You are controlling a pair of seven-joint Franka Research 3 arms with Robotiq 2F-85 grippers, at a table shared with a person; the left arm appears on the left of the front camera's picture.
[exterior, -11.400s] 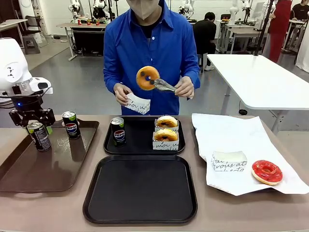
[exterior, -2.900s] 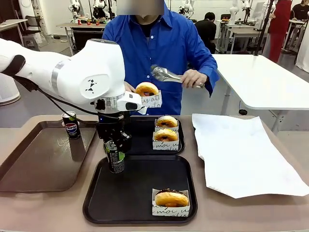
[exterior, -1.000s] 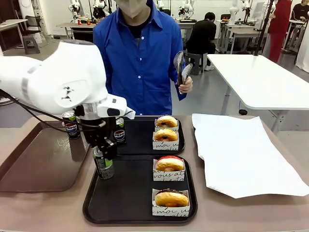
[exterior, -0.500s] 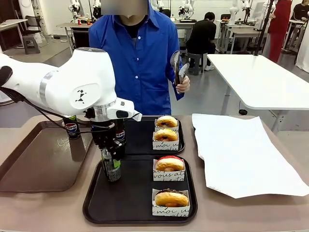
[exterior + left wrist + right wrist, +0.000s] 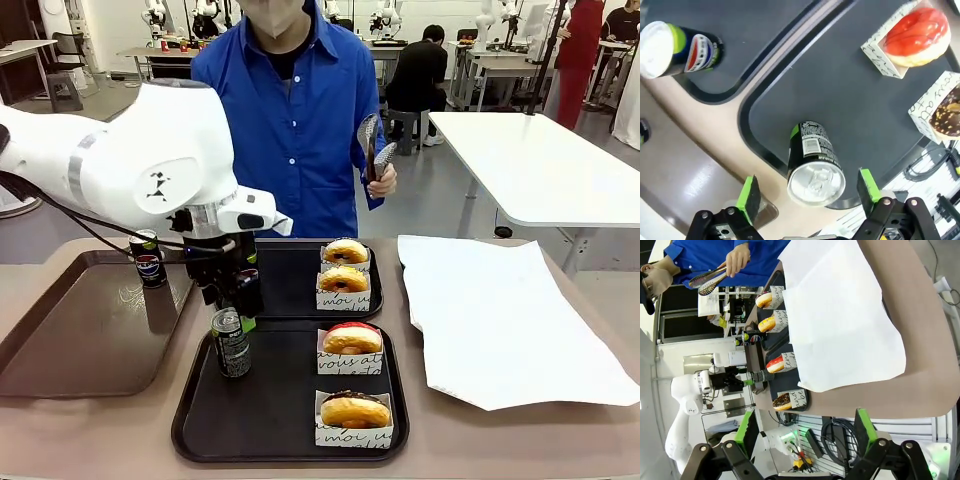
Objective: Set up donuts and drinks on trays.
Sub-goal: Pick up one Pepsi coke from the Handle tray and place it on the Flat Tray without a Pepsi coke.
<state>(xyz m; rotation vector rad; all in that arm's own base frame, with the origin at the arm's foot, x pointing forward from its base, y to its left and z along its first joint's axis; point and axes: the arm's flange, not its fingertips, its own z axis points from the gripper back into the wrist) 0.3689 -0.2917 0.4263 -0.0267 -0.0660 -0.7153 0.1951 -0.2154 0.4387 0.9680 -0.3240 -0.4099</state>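
The left tool [image 5: 809,192] hangs spread wide around the can [image 5: 812,162], which stands upright near the left rim of the near tray [image 5: 290,445], beside two boxed donuts [image 5: 351,338]. A sideways drift while rising could clip its top and topple it.

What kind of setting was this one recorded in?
Probably a robotics lab staged as a donut counter: white robot arms at far tables, boxed donuts on black trays, a person holding tongs.
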